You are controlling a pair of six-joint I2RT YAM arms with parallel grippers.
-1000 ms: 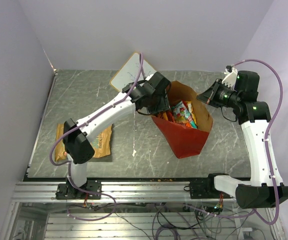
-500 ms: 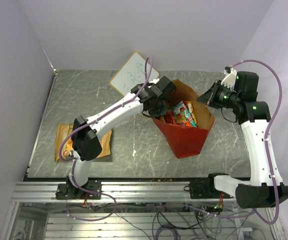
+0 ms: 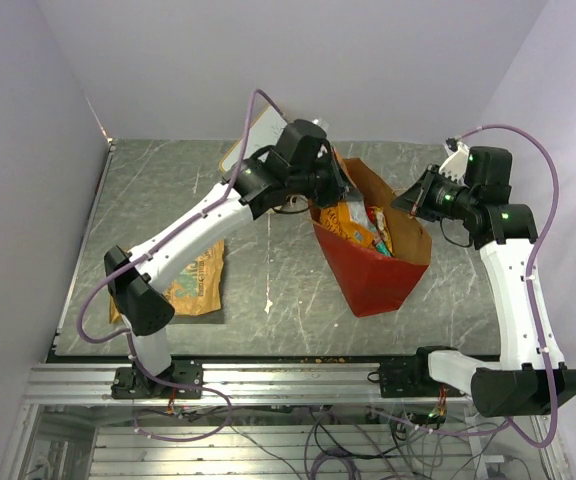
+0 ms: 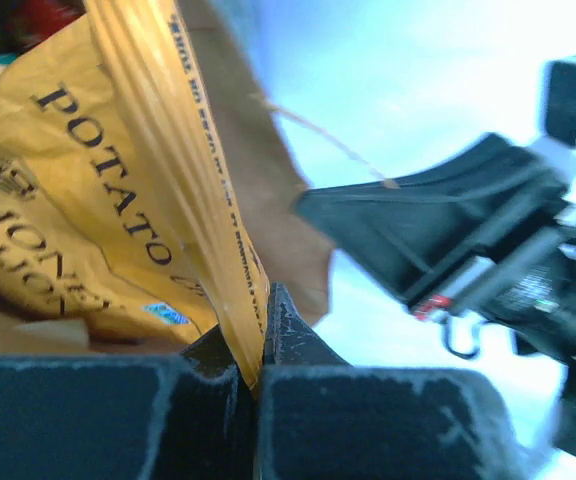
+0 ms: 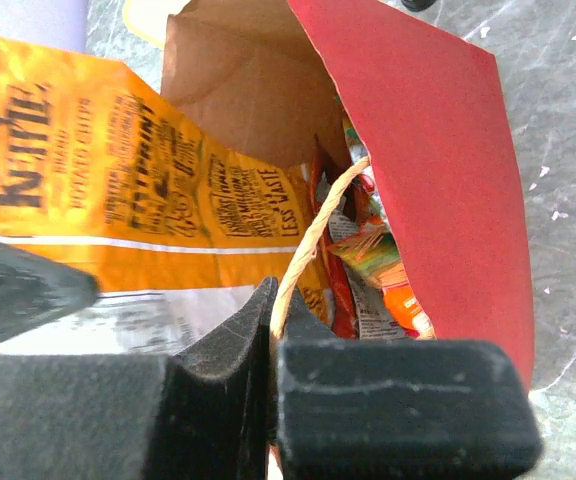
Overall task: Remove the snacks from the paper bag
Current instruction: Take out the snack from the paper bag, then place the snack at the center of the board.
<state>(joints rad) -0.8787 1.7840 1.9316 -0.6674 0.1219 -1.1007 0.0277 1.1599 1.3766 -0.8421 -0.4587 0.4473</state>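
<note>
The paper bag, red outside and brown inside, stands open right of the table's middle. My left gripper is at its mouth, shut on the edge of an orange-yellow potato chip packet that is partly raised out of the bag. The left wrist view shows the jaws pinching that packet. My right gripper is shut on the bag's twisted handle, its jaws tight around it. Several other snacks lie inside the bag. A tan-brown packet lies on the table at the left.
A white whiteboard lies at the back of the table, mostly hidden behind my left arm. Purple walls close off the back and both sides. A metal rail runs along the near edge.
My left gripper has shut on the orange-yellow packet inside the bag and lifted it toward the bag's mouth. The right gripper has kept hold of the handle.
</note>
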